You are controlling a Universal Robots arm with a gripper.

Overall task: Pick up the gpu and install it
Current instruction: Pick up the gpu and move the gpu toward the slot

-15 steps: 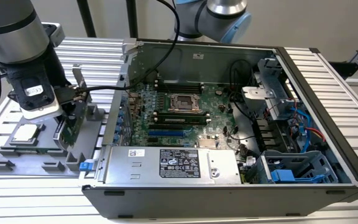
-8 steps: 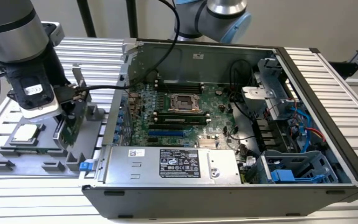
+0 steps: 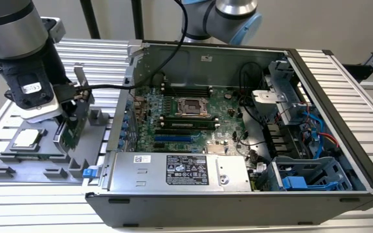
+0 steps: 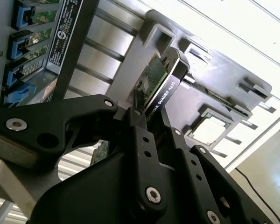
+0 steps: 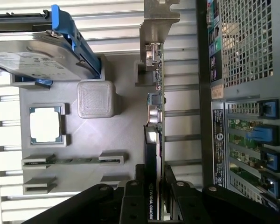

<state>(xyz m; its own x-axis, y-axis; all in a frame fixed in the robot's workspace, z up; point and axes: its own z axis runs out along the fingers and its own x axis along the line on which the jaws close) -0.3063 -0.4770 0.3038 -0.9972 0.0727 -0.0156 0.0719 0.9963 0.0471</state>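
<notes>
Arm, one, with one gripper (image 5: 153,185): the jaws are closed down narrow on the top edge of the graphics card, one finger (image 5: 131,192) on each face of it.

Graphics card (image 3: 72,127), one: green board standing on edge at the gray tray (image 3: 100,137), black cooler on one face and a silver bracket (image 5: 155,21) at one end. It sits between the tray's other parts and the computer case. Whether it has left its slot cannot be told.

Processor chip (image 3: 27,139), one: lying flat in a square pocket of the tray.

Memory stick (image 5: 74,160), one: on edge in a narrow slot, near the chip.

Hard drive (image 5: 32,58), one: silver with blue rails, on the same tray.

Computer case (image 3: 238,208), one: lying open on the slatted table (image 3: 368,82), on the exterior view's right of the tray.
</notes>
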